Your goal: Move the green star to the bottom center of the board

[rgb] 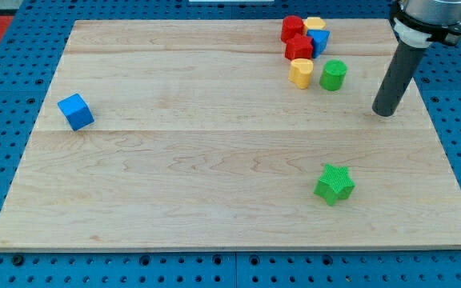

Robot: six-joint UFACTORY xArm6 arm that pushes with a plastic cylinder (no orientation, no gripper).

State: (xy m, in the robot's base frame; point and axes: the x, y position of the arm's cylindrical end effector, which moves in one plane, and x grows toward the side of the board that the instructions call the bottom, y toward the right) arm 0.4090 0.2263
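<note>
The green star [334, 184] lies flat on the wooden board [214, 160], low in the view's right half, at about four o'clock from the board's middle and a little above the bottom edge. It is a squat, compact shape with no clear long axis; one point seems to aim toward the view's top, though its facing is hard to read. My tip [383, 112] rests on the board near the right edge, at about one o'clock from the star and well apart from it, with bare wood between the two. The rod ends plainly; it has no claw, so there is nothing to read as wide, narrow or holding. At about ten o'clock from my tip, near it but not touching, stands a green cylinder [333, 75], with a yellow block [300, 72] just beside it on the left. Above those, near the top edge, a tight cluster holds two red blocks [298, 38], a blue block [320, 40] and another yellow block [315, 24]. A blue cube [75, 111] sits alone far off at the board's left edge, at about nine o'clock from the middle.
</note>
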